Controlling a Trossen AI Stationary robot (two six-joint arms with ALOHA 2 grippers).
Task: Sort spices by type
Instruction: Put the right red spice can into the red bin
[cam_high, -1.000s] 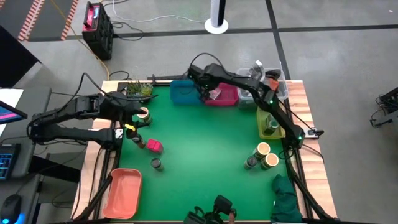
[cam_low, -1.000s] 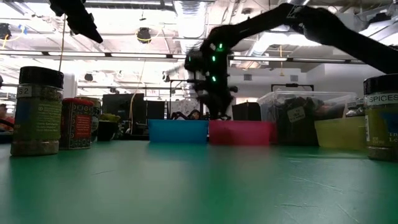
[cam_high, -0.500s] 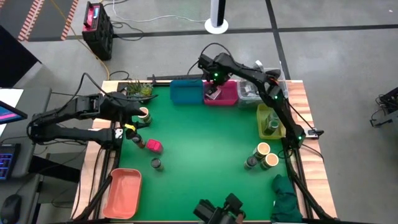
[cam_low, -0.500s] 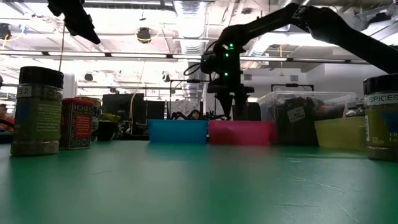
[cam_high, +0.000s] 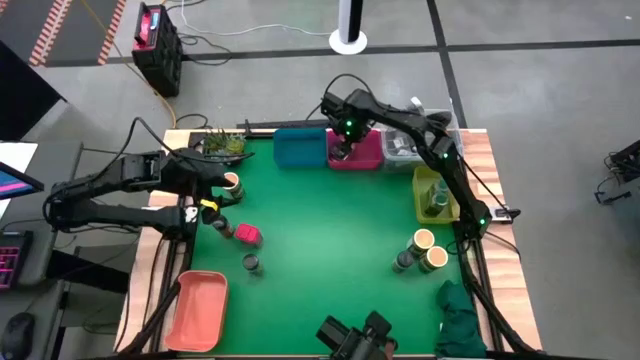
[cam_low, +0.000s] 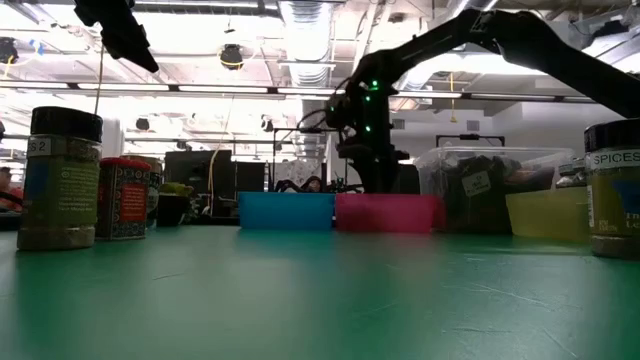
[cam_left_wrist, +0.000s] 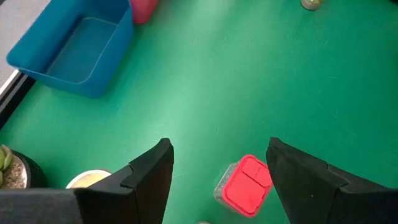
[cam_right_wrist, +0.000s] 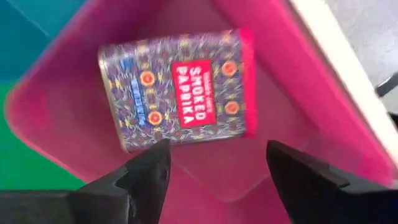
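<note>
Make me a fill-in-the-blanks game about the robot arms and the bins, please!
1. The patterned smoked paprika tin lies inside the ____ plastic bin.
2. The right gripper, above that bin, is ____.
3. Beside the pink bin stands an empty ____ bin.
4. The open left gripper hovers over a red-lidded ____.

Missing words: pink; open; blue; jar

3 tan-topped jars (cam_high: 231, 182); 2 pink packs (cam_high: 247, 235); 2 dark-lidded jars (cam_high: 252, 263); 5 bins (cam_high: 300, 148); 2 arms.

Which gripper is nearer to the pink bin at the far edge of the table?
Right. The right gripper hangs directly over the pink bin, open. The left gripper is far away, by the table's left edge.
</note>
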